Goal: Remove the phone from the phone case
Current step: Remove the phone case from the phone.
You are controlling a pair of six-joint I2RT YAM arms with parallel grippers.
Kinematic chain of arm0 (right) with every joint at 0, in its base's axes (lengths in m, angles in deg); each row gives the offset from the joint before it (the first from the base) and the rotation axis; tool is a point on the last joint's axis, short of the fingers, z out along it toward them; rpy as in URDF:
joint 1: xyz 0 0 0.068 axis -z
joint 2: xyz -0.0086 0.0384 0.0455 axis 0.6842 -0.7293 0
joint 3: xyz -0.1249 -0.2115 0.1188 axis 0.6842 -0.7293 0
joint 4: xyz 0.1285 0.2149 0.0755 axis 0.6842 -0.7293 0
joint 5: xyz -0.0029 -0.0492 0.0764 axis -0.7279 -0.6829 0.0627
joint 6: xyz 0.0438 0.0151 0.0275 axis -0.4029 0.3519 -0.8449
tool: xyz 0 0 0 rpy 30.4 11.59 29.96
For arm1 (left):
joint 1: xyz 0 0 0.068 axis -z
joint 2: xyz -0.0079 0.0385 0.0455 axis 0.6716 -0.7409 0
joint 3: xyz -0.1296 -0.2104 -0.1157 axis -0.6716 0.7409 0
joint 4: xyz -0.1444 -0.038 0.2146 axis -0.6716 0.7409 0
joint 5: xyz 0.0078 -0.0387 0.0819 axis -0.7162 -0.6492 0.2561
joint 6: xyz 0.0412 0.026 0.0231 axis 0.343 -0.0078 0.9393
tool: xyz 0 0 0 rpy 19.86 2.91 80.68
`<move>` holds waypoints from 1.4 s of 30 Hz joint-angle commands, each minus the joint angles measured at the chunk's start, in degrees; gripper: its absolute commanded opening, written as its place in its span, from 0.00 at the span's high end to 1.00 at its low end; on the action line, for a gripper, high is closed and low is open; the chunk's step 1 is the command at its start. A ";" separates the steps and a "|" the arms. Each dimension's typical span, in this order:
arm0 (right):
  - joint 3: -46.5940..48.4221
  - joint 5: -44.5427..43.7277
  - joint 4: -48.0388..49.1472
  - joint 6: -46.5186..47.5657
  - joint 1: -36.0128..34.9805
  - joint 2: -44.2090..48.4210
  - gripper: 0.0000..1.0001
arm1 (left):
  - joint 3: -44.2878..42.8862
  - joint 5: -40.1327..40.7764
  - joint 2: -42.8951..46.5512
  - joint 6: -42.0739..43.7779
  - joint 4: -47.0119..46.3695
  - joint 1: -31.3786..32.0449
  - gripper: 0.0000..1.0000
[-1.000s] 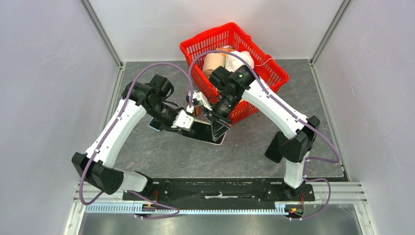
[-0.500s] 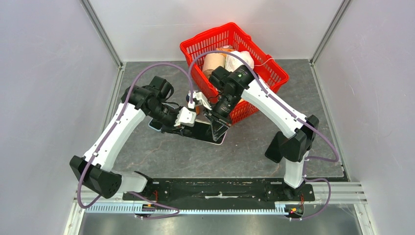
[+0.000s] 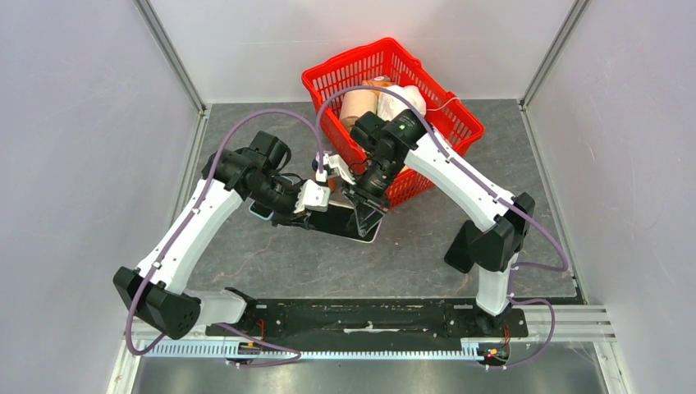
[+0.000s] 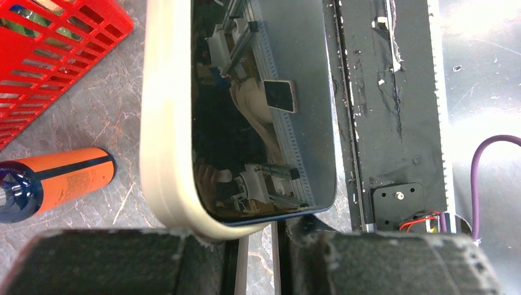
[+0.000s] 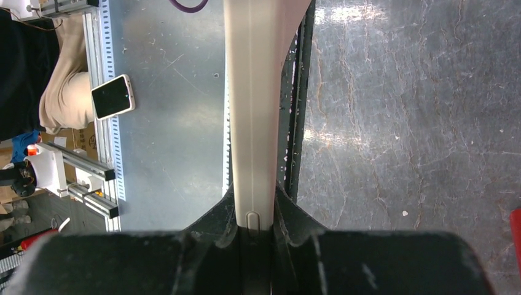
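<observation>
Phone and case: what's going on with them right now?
Both arms are on it. The right gripper is clamped on one edge of the cream phone case. The left gripper is closed at the case's bottom corner, screen side facing its camera. The phone sits fully inside the case, so nothing has been separated yet.

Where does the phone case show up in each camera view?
Top external: phone case at picture centre.
Left wrist: phone case fills the centre, cream rim leftmost.
Right wrist: phone case edge-on, a cream strip upper centre.
Shared landmark: grey marbled tabletop.
</observation>
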 commanded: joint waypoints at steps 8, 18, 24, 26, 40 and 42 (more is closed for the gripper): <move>-2.48 8.84 1.57 4.44 -8.96 1.64 1.00 | -4.50 -15.39 -1.06 0.70 -15.37 -0.32 0.69; -3.48 2.42 6.73 -0.72 -4.88 4.59 1.00 | -2.18 -12.96 3.40 0.18 -10.00 -1.61 0.31; -4.69 -0.97 8.74 -2.42 -3.37 5.73 1.00 | -0.97 -12.33 5.87 -1.24 -7.35 -2.02 0.14; -4.80 -1.81 9.13 -2.83 -2.88 5.94 1.00 | -0.77 -11.68 6.70 -1.14 -6.08 -2.04 0.13; -5.40 -6.90 10.95 -3.70 0.68 6.09 1.00 | -0.90 -8.40 11.17 2.75 3.67 -2.20 0.12; -5.75 -7.32 10.93 -3.41 0.97 6.25 1.00 | -1.20 -8.39 11.37 3.52 5.23 -2.22 0.12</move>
